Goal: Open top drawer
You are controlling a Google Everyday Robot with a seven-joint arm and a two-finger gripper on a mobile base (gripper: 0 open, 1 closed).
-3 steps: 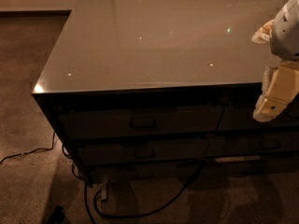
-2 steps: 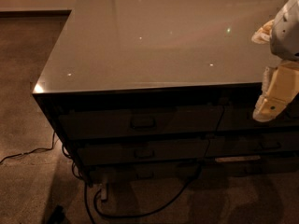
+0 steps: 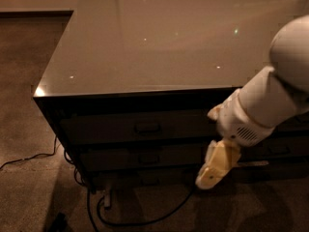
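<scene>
**While the top drawer sits shut, the gripper hangs low before the cabinet**

Nearest the camera lies brown carpet (image 3: 29,197). A thick dark cable (image 3: 137,221) loops across it at the foot of the cabinet. A thinner cord (image 3: 24,159) trails off to the left edge.

Just above the carpet, right of centre, the gripper (image 3: 217,166) points down and to the left, pale yellow against the dark cabinet front. Whether it is spread or pressed together cannot be told from this view, and it holds nothing that can be made out. The white arm (image 3: 270,98) rises from it up to the right and leaves the picture at the right edge, crossing the right part of the cabinet.

Behind the gripper stands the cabinet with its stacked dark drawers. The top drawer (image 3: 111,128) runs wide directly under the counter's front edge, on the left of the cabinet front. It is shut, its face in line with the fronts below. Its small bar handle (image 3: 148,127) sits at the middle of the front, up and to the left of the gripper and apart from it. A shallower drawer (image 3: 116,158) lies beneath, and the gripper hangs at about that level and lower.

Beyond the fronts, the glossy counter (image 3: 159,47) stretches away, with small points of light reflected on it. Farther left, carpet runs to a dark baseboard (image 3: 34,13).
</scene>
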